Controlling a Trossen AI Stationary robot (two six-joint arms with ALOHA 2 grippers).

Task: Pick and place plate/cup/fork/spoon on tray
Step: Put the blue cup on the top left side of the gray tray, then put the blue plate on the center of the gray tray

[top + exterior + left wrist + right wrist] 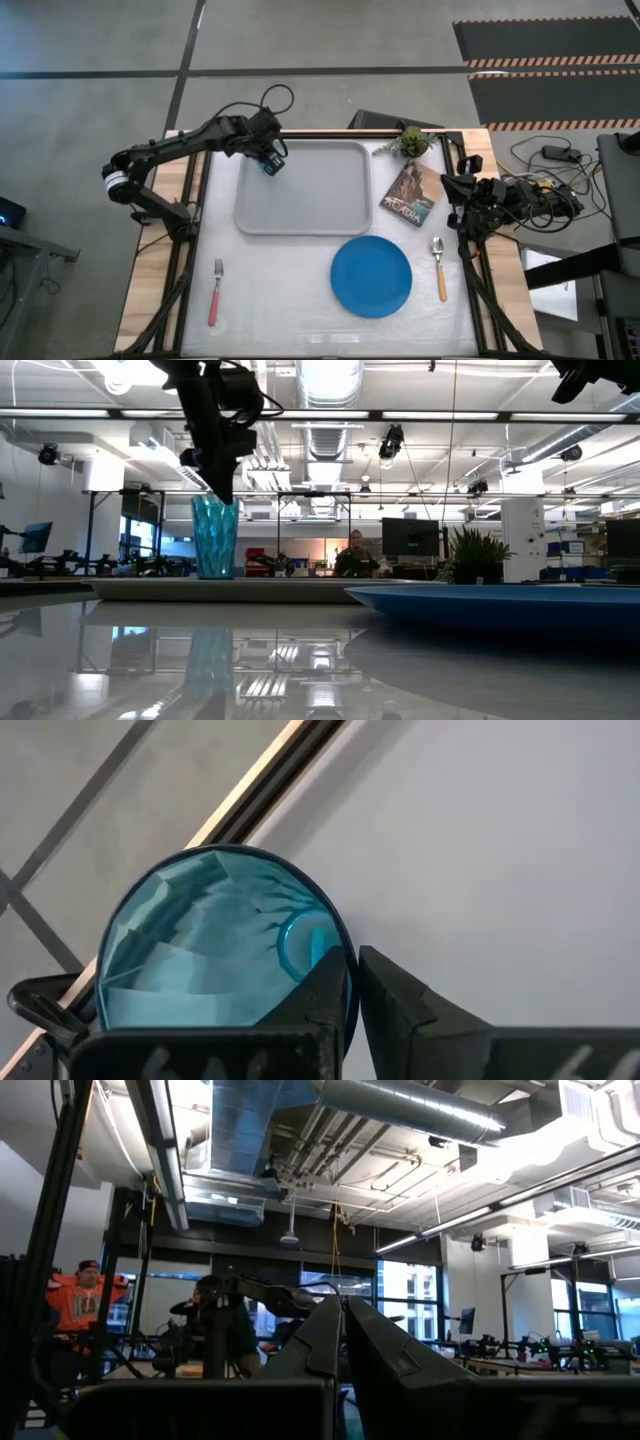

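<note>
The teal cup [270, 165] stands upright at the far left corner of the grey tray [310, 195]; in the low view the cup [215, 538] has its base at the tray's rim [230, 590]. My left gripper [268, 157] is over it, shut on its rim. The blue plate [371, 276] lies on the table near the tray's near right corner. The fork [215, 290] lies at the near left, the spoon [440, 268] to the right of the plate. My right gripper [342, 1320] is shut and empty at the table's right edge [455, 187]. My left gripper pinches the cup's wall at the rim [347, 982], one finger inside the cup [318, 1005] and one outside [400, 1005]. The fingers come from above, pointing down [222, 495]. The cup is upright with its base at the tray; whether it rests there, I cannot tell.
A small potted plant [411, 141] and a brownish picture card [411, 195] sit to the right of the tray. The middle of the tray is bare. A person [355, 555] shows in the room behind the table.
</note>
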